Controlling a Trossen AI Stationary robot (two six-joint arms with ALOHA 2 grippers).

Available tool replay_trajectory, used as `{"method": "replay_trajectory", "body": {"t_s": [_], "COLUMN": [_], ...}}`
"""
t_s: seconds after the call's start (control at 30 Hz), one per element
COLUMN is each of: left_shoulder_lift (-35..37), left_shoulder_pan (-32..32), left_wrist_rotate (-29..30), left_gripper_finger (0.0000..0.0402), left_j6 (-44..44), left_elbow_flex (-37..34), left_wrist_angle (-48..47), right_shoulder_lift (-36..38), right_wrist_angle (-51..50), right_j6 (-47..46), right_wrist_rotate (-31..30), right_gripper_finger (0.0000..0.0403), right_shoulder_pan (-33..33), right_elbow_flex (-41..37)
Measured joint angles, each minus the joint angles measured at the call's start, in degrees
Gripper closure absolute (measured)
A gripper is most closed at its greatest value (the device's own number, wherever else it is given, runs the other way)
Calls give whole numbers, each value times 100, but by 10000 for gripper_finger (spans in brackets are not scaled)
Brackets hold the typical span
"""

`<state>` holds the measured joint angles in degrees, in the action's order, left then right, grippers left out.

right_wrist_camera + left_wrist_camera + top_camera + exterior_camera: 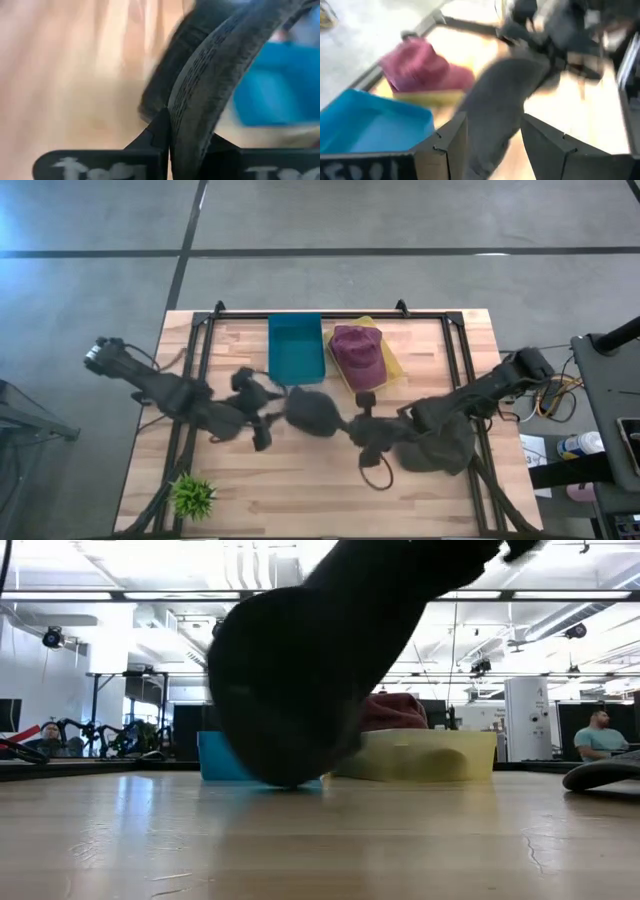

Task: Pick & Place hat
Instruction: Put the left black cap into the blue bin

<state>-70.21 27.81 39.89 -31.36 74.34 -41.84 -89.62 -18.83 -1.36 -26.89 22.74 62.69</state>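
Note:
A grey hat [315, 410] sits mid-table between my two grippers. My right gripper [356, 424] is shut on its right side. My left gripper [272, 412] is open at its left side. In the left wrist view the hat [495, 115] runs between the spread fingers [447, 145], and I cannot tell whether they touch it. In the low view the hat and gripper form a dark mass [300, 690]. Whether the hat rests on the table cannot be told. A maroon hat [357, 352] lies on a yellow bin [388, 362]. My right gripper [170, 127] pinches the grey hat's stitched brim edge [192, 100] between its two fingers. It comes in from the table's right side. The brim runs away from the fingers toward the blue bin.
A blue bin [295, 348] stands at the far edge beside the yellow bin. Another dark hat [442, 448] lies on the right under my right arm, with a gripper cable loop [376, 476] near it. A small green plant [193, 495] stands at the near-left corner.

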Motion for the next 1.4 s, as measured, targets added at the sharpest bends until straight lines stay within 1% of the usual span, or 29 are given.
{"method": "replay_trajectory", "body": {"t_s": [0.03,0.1,0.17,0.23,0.33,0.47,0.6,0.73,0.9,0.97,1.07,1.17,1.27,1.4], "left_shoulder_lift": [82,186,213,182,83,-225,-732,-1361,-2167,-2441,-2731,-2829,-2827,-2550], "left_shoulder_pan": [5,1,-82,-204,-461,-810,-1033,-1060,-1060,-1062,-1061,-1061,-1068,-1069], "left_wrist_rotate": [154,328,352,251,-138,-977,-1748,-2314,-3104,-3283,-3312,-3266,-3004,-2356], "left_gripper_finger": [223,223,223,223,223,223,223,223,223,223,223,223,223,223], "left_j6": [-24,11,146,311,463,471,631,984,1434,1644,1973,2169,2296,2334], "left_elbow_flex": [77,190,279,316,331,323,317,315,418,476,530,529,525,525], "left_wrist_angle": [17,34,30,20,39,129,270,610,988,1040,1013,955,837,331], "right_shoulder_lift": [-53,-237,-396,-500,-591,-615,-584,-582,-575,-578,-578,-591,-590,-583], "right_wrist_angle": [-527,-1278,-1787,-1921,-1942,-1938,-1912,-1874,-1423,-1223,-1147,-1143,-1140,-1199], "right_j6": [602,1786,2924,3943,5298,6549,7054,7145,7748,7922,8009,8034,7981,7748], "right_wrist_rotate": [-327,-1041,-1617,-2071,-2431,-2577,-2578,-2576,-2545,-2518,-2484,-2507,-2584,-2612], "right_gripper_finger": [389,389,389,389,390,390,390,390,390,390,390,390,390,390], "right_shoulder_pan": [53,165,256,328,455,642,778,787,791,801,807,861,936,981], "right_elbow_flex": [250,707,1018,1208,1307,1303,1303,1387,1496,1540,1572,1571,1564,1525]}}
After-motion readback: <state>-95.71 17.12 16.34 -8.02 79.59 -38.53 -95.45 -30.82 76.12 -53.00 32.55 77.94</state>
